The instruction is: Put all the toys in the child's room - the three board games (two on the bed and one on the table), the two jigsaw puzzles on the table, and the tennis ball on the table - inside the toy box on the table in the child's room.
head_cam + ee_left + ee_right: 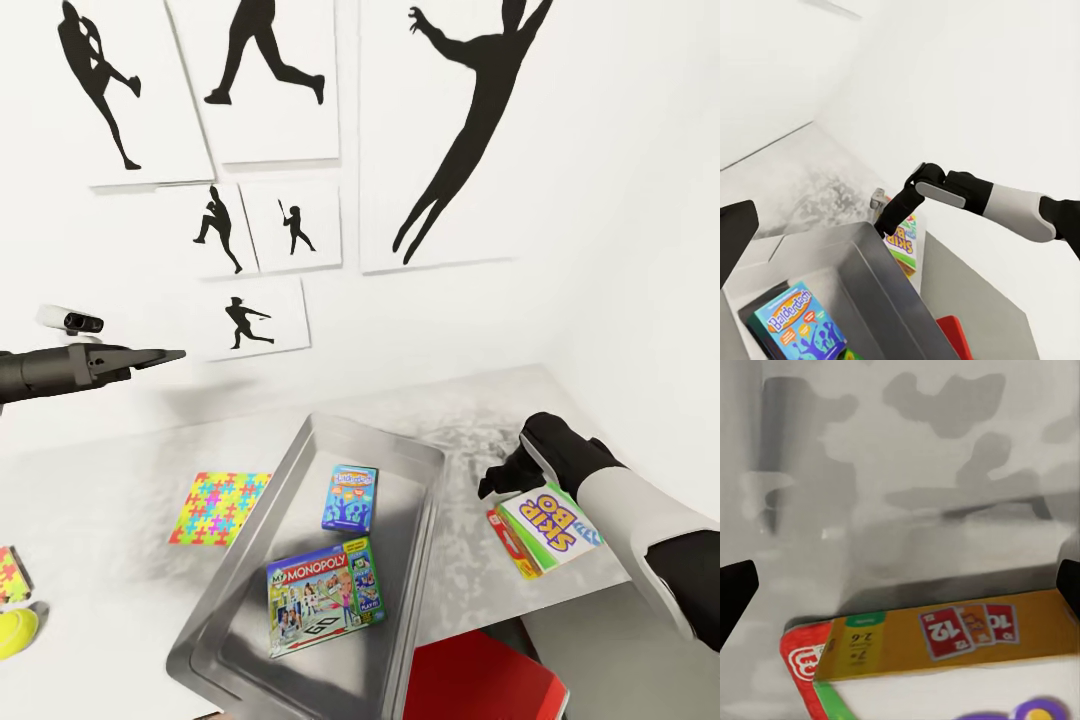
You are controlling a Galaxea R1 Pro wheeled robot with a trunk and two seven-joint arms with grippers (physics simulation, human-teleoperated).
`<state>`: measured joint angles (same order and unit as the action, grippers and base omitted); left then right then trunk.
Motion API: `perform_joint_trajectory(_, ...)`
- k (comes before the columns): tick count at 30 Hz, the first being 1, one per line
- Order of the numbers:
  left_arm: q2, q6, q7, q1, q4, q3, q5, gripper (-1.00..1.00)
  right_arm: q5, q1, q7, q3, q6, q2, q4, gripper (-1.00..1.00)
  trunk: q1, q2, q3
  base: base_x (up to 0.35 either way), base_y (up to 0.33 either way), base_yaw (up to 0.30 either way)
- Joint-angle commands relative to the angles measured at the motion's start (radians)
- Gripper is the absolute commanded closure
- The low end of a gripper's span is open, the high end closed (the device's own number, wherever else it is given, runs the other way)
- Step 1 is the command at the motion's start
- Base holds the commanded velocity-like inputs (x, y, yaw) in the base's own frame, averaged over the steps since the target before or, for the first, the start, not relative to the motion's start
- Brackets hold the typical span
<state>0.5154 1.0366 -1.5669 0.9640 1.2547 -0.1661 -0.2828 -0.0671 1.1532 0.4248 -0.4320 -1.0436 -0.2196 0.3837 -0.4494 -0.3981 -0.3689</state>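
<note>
Right gripper (497,487) open at far edge of Skip-Bo box (548,528) on table (120,470); likely light, stiff, slick — pinch across thin edge.

The head camera looks steeply down and forward over the counter (120,470), taking in the white wall with silhouette posters (450,130) across the upper half of the frame and the grey toy box (420,470) at lower centre. The left wrist camera sits lower and closer in, facing across the toy box (881,277) toward the right arm (1012,204) at centre right; it shares with the head view the Skip-Bo box (904,238), seen at right (550,525) there. The right wrist camera is very close above that same Skip-Bo box (945,649), facing the mottled counter.
</note>
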Motion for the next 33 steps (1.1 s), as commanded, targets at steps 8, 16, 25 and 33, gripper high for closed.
perform_joint_trajectory(8,0.0,0.011,-0.004,0.001,0.0,0.0,0.001,-1.0,-0.007,0.001,-0.001,-0.008,-0.004,-0.001,0.001,-1.0,-0.001,-0.002,-0.002,0.0,0.058,0.0)
perform_joint_trajectory(16,0.001,0.011,-0.004,0.001,0.0,0.0,0.001,-1.0,-0.007,0.0,-0.001,-0.008,-0.004,-0.001,0.0,-1.0,-0.001,-0.002,-0.002,0.0,0.007,0.0)
perform_joint_trajectory(25,0.0,0.011,-0.004,0.001,0.0,0.0,0.001,-1.0,-0.007,0.0,-0.001,-0.008,-0.004,-0.001,0.0,-1.0,-0.001,-0.002,-0.002,0.0,0.0,0.0)
perform_joint_trajectory(33,0.0,0.011,-0.004,0.001,0.0,0.0,0.001,-1.0,-0.009,0.0,0.0,-0.008,-0.004,-0.002,0.0,-1.0,-0.001,-0.002,-0.002,0.0,0.0,0.0)
